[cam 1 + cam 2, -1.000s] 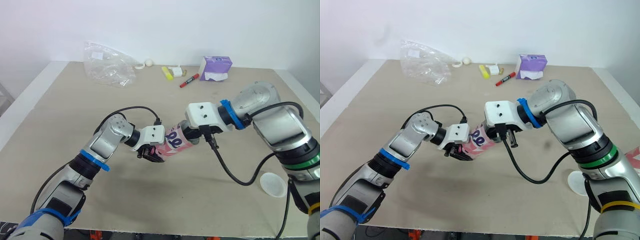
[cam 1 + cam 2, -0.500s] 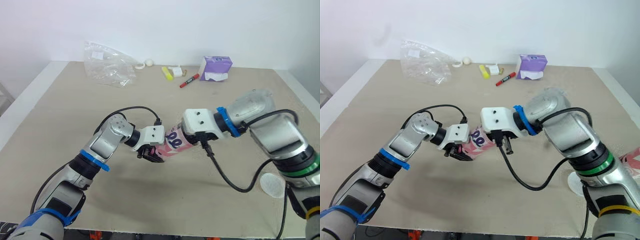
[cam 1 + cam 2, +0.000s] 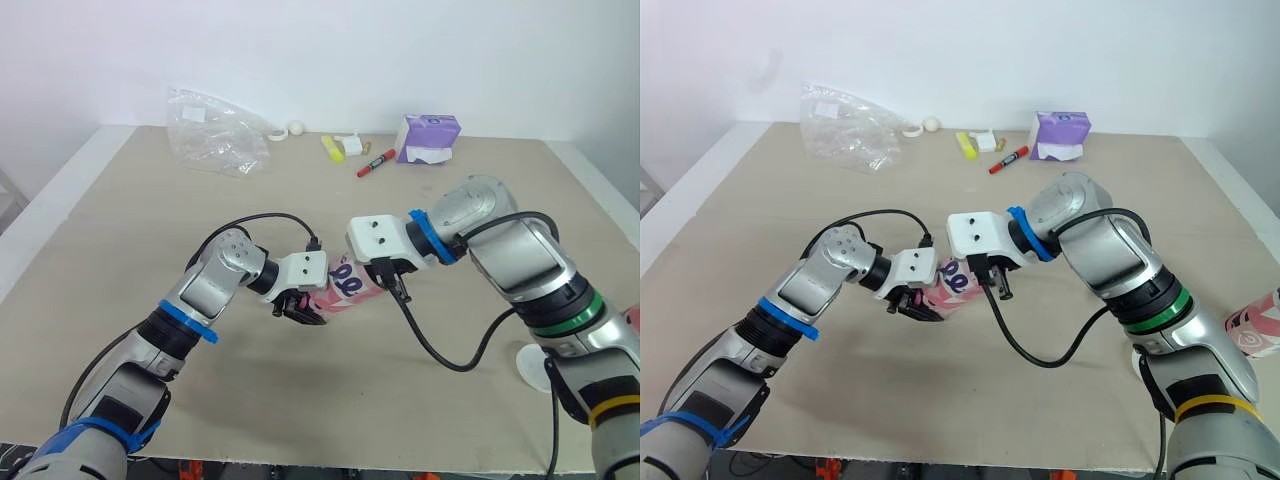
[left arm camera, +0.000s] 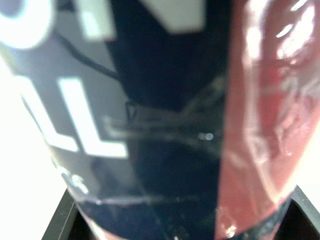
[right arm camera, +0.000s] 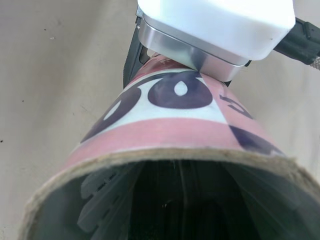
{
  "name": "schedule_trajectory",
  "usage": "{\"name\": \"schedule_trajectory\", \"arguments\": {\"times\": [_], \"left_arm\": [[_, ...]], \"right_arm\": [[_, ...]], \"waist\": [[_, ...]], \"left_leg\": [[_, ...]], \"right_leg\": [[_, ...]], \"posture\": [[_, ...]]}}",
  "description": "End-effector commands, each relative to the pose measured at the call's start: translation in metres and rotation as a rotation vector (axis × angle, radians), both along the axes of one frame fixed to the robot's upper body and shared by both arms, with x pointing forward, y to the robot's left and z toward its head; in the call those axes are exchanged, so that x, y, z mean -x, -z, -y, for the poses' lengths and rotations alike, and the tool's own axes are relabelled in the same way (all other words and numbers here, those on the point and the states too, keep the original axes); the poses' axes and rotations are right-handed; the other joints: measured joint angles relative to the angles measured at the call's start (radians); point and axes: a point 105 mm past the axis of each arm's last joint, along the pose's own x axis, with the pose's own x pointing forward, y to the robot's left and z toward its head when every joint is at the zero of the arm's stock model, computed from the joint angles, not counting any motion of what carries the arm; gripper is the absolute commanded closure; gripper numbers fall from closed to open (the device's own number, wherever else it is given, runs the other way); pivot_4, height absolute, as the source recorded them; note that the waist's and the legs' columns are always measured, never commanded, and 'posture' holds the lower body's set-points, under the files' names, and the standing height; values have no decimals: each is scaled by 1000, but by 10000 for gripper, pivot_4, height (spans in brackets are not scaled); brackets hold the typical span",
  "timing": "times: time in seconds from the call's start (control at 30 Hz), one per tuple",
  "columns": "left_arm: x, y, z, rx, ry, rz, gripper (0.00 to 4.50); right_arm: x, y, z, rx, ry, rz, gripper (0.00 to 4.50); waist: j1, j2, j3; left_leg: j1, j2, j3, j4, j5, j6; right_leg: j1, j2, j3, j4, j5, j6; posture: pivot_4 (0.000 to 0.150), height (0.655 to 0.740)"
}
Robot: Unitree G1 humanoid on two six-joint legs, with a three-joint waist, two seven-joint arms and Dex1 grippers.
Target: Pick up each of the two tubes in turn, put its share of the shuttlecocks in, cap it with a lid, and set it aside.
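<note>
Your left gripper (image 3: 300,307) is clamped round the pink tube (image 3: 346,289), its long axis aiming the open mouth straight at your right gripper (image 3: 387,280), whose grip I can't tell.

Tube (image 3: 345,289) above the table's (image 3: 120,240) middle (bag (image 3: 215,130), marker (image 3: 376,162), box (image 3: 428,138) behind).

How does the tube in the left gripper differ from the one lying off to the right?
The held tube is clamped in the left gripper above the table; the other tube lies on it. The held tube's end is open, dark inside; the other tube's near end looks closed. Both are pink.
</note>
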Motion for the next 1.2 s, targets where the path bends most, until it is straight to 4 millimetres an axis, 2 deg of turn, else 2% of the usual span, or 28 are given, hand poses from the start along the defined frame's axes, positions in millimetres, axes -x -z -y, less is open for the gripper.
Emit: {"name": "schedule_trajectory", "arguments": {"times": [0.03,0.47,0.73,1.03,1.2], "left_arm": [[13,16,8,-29,51,-51,19279],[12,15,10,-23,49,-51,19279],[11,15,8,-23,42,-49,19279],[10,17,4,-30,43,-48,19279],[8,17,2,-25,45,-36,19279]], "right_arm": [[7,24,-4,49,-33,-77,43995],[8,40,-6,53,-48,-111,43995],[4,-5,15,-63,52,-66,43995],[23,-46,41,-198,144,-67,43995],[29,-66,67,-305,266,-81,43995]], "waist": [[0,0,-1],[-1,0,-9],[2,0,-9],[6,2,-8],[10,2,-8]], "left_leg": [[0,0,0,0,0,0],[2,1,0,-1,0,0],[1,1,-1,-1,0,0],[-5,-2,-5,-1,-3,0],[-7,-2,-7,-1,-4,0]], "right_leg": [[0,0,0,0,0,0],[1,0,-1,0,-1,-2],[0,0,-2,0,-2,-3],[-1,-3,-3,-4,-3,-1],[-1,-4,-6,-6,-3,-1]], "posture": [[1500,7400],[1500,7400],[1500,7400],[1500,7400],[1500,7400]]}}
